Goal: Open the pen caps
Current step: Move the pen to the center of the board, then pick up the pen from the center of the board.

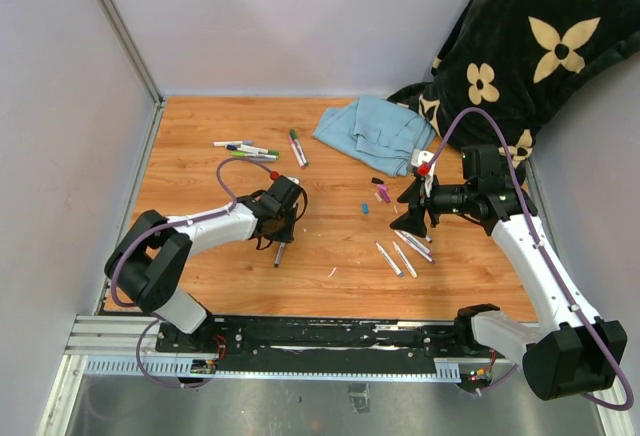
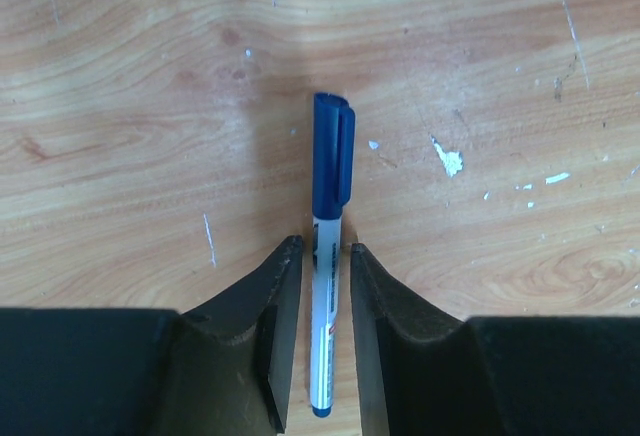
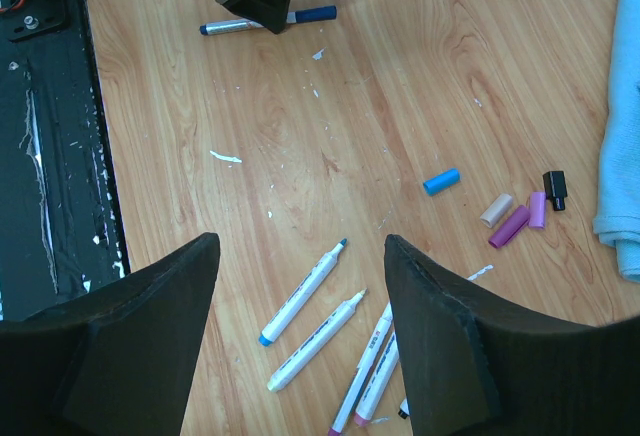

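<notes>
A white marker [image 2: 325,306] with a dark blue pen cap [image 2: 332,151] still on lies flat on the wood. My left gripper [image 2: 325,248] straddles its barrel, with a thin gap on each side and the jaws slightly open. The same marker [image 1: 280,253] shows under the left gripper [image 1: 280,224] in the top view. My right gripper [image 3: 300,241] hovers open and empty over several uncapped markers [image 3: 300,293]. Loose pen caps lie apart from them: light blue [image 3: 440,181], beige [image 3: 496,209], purple [image 3: 510,227] and black [image 3: 555,189].
Several capped markers [image 1: 245,149] lie at the back left, one green-capped [image 1: 297,148]. A light blue cloth [image 1: 375,128] sits at the back, and a black flowered blanket [image 1: 520,46] fills the back right corner. White walls close in the table on the left and behind.
</notes>
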Controlling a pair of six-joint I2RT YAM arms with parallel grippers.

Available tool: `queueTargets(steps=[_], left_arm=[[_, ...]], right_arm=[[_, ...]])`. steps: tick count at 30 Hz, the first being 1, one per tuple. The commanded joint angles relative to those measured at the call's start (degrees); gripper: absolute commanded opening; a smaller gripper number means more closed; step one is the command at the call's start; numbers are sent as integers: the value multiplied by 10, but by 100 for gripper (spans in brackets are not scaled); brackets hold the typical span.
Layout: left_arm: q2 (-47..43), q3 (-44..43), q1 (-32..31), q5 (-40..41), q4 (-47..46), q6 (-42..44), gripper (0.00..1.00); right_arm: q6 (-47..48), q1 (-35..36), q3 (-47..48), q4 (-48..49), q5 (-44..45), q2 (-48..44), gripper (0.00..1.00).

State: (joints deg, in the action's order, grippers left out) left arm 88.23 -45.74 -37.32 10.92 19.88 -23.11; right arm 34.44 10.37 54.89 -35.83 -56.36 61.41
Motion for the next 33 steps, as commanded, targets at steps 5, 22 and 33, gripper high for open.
queueTargets(steps=[5, 22, 33], left_arm=[[39, -30, -4, 3, 29, 18, 21], [-154, 14, -4, -101, -142, -46, 0], [-279, 196, -48, -137, -491, -198, 0]], right_arm=[[6, -5, -7, 1, -11, -4, 68], [-226, 1, -100, 235, -69, 0, 70], [-310, 15, -116, 298, -108, 44, 70]])
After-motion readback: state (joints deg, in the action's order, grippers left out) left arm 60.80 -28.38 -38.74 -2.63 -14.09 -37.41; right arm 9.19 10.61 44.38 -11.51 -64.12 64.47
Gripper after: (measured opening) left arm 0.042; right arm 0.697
